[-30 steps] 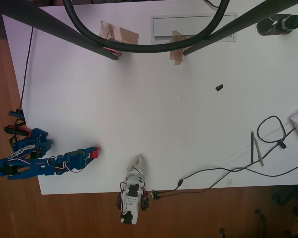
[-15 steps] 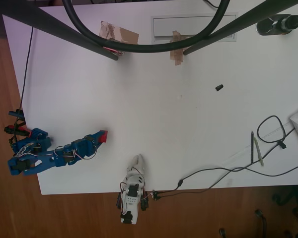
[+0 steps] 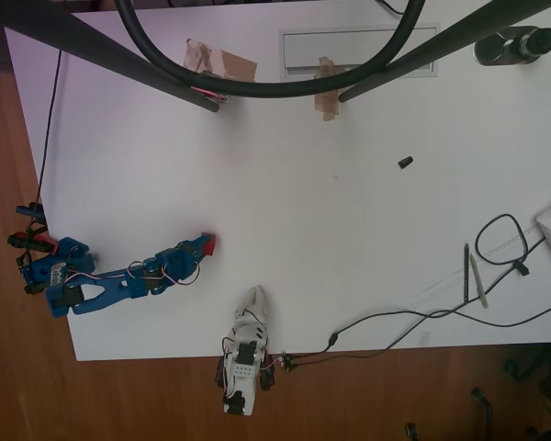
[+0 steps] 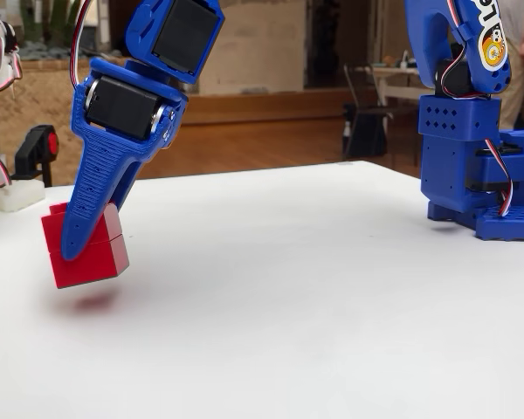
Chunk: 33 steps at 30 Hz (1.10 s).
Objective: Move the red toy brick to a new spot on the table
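Overhead view: the blue arm (image 3: 119, 285) reaches from its base at the 9 o'clock edge of the white counter (image 3: 303, 230) toward 3 o'clock, and its pincer (image 3: 202, 246) is closed on the red toy brick (image 3: 208, 243) at its tip. A small black piece (image 3: 405, 163) lies well apart toward 2 o'clock, with brown tape patches (image 3: 220, 62) near the 12 o'clock edge.

Fixed view from counter level: the pincer (image 4: 74, 249) points down toward 7 o'clock, one blue finger (image 4: 96, 196) lying across the brick (image 4: 86, 249). The brick is tilted and lifted just clear of the counter (image 4: 314, 297), a faint reddish shadow beneath it.
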Motion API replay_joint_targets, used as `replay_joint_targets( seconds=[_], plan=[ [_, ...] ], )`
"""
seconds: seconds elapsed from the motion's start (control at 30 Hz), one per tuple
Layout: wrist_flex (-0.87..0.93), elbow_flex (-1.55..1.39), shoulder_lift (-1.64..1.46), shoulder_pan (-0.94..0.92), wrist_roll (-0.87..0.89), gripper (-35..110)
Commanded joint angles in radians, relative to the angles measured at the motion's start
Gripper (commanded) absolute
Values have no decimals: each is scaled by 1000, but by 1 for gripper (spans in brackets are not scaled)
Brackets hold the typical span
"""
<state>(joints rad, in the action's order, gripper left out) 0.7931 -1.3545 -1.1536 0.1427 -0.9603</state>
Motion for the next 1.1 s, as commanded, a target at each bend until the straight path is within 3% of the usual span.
replay_joint_targets(
  seconds=[0.0, 0.3, 0.47, 0.67, 1.07],
  plan=[
    [-55, 147, 14, -25, 2, 1],
    [-87, 176, 83, -67, -21, 1],
    [-20, 176, 80, -67, 26, 9],
    [49, 170, 58, -54, 100, 29],
    [83, 149, -95, -17, 156, 35]
  ],
)
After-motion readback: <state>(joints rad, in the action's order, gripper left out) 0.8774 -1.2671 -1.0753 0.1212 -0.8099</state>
